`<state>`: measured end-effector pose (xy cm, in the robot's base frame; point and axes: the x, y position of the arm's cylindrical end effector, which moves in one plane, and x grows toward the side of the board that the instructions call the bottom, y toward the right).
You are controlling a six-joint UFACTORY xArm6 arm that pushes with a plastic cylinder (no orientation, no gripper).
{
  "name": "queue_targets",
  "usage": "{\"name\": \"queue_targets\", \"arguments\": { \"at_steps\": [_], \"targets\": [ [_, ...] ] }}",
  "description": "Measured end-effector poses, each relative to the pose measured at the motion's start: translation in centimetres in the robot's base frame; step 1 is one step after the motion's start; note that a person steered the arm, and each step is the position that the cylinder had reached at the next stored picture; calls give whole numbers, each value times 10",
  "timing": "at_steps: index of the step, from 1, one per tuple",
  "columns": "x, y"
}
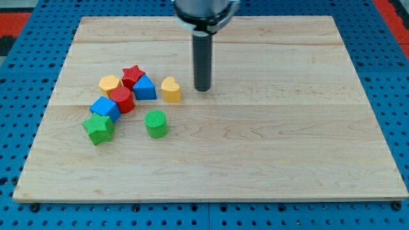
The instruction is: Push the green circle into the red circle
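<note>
Right of the yellow heart [170,89], my tip [202,89] stands upright.

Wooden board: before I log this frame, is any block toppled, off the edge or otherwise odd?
Nothing stands out. All eight blocks sit flat on the wooden board, clustered at the view's left. The green circle stands apart, below-right of the red circle. My tip is right of the yellow heart.

Pale wooden board [255,160] on blue perforated table [19,76], evenly lit
</note>
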<state>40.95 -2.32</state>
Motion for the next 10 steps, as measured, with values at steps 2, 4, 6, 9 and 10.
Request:
{"name": "queue_targets", "arguments": {
  "at_steps": [2, 4, 6, 9, 10],
  "targets": [
    [23, -34],
    [28, -40],
    [134, -22],
    [96, -69],
    [80, -77]
  ]
}}
